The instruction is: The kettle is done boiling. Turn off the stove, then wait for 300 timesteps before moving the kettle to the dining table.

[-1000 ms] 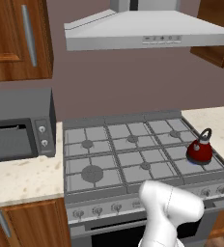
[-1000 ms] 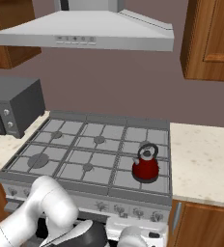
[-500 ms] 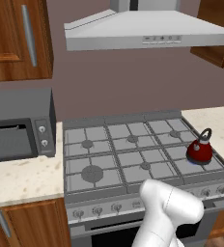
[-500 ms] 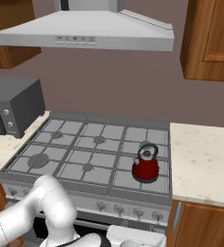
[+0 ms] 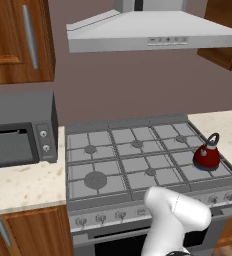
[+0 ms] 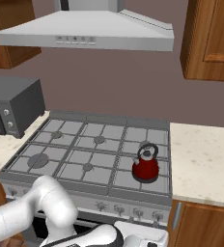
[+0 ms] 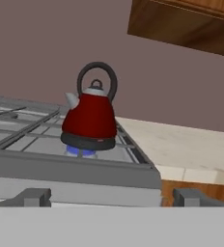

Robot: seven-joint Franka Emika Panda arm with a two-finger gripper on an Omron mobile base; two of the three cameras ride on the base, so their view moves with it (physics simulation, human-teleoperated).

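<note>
On my far left sits the microwave, on the counter next to the stove. It is not part of my job, so I leave it alone.

The stove has six burners under dark grates. Along its front runs a row of knobs. I have to turn one of them, because the fire is on. From my hand I see a small blue flame under the kettle.

My white arm bends down low in front of the stove. I think it is down there so my hand can get to the knobs. My hand looks up at the stove's front edge from just below, and my two grey fingers stick up in front of it. One of the knobs belongs to the kettle's burner, but I am not sure which from here. My fingers are spread wide and hold nothing. That is good, because a knob has to fit between them.

The kettle is red with a dark round handle. It stands up straight on the front burner at the right end of the stove, near the right counter. It has to stay there for now. First the fire goes off, then I wait, and only then do I carry it to the table.
</note>
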